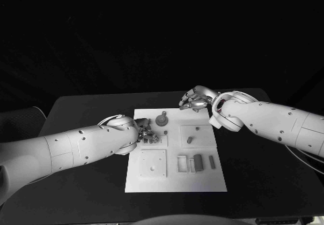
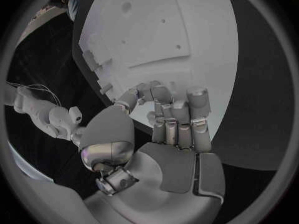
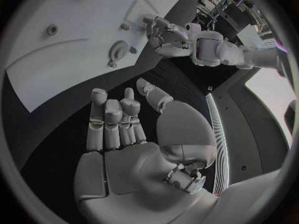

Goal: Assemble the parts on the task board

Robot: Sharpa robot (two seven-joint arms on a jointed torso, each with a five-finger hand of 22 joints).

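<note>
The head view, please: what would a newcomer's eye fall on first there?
First the white task board, bright in the middle of the black table. Next the two silver hands: the left hand over the board's left edge, the right hand at its far right corner. Small grey parts lie on both halves of the board.

Robot lab or test bench, probably: black table (image 1: 263, 154) against dark backdrop, white task board (image 1: 202, 183) at centre, blurred equipment racks (image 3: 218, 5) at 1 o'clock in right wrist view.
</note>
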